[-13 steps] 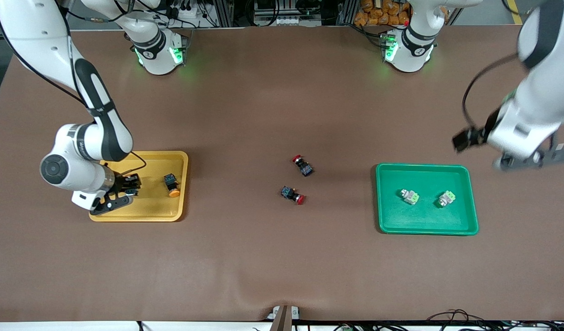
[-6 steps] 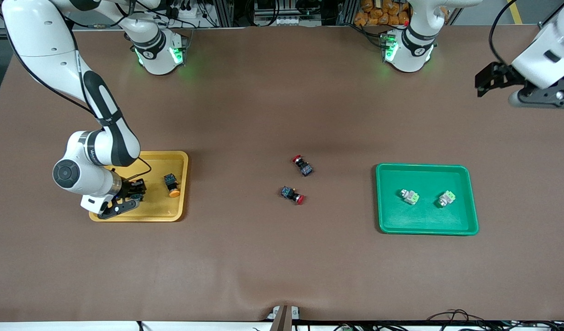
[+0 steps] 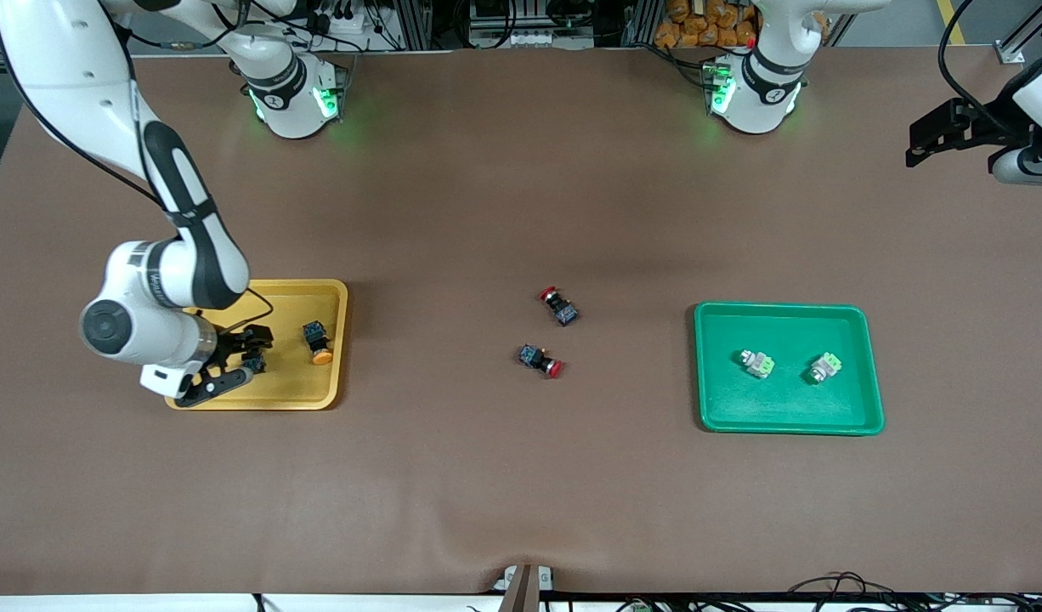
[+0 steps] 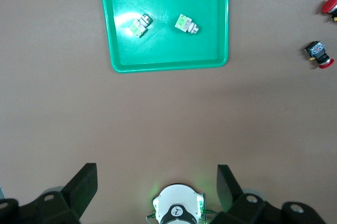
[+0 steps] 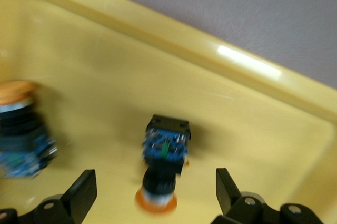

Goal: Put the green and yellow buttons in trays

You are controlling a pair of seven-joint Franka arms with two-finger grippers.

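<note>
The yellow tray [image 3: 287, 387] lies toward the right arm's end of the table. One orange-yellow button [image 3: 317, 342] lies in it. My right gripper [image 3: 239, 363] hangs low over the tray, open. A second orange-yellow button [image 5: 164, 166] lies on the tray floor [image 5: 237, 129] between its fingers, untouched; the first shows beside it [image 5: 21, 129]. The green tray [image 3: 789, 408] holds two green buttons [image 3: 756, 364] [image 3: 825, 366]. My left gripper [image 3: 1018, 166] is high over the table's edge at the left arm's end, open and empty [image 4: 155, 190]. Its view shows the green tray [image 4: 168, 67] and both green buttons [image 4: 139, 26] [image 4: 187, 23].
Two red-capped black switches [image 3: 559, 306] [image 3: 541, 359] lie mid-table between the trays; they also show in the left wrist view [image 4: 330, 7] [image 4: 319, 54]. The arms' bases [image 3: 287, 93] [image 3: 755, 85] stand along the table's edge farthest from the front camera.
My left arm has swung up and away from beside the green tray toward the table's edge. My right gripper has stayed over the yellow tray, shifting only slightly.
</note>
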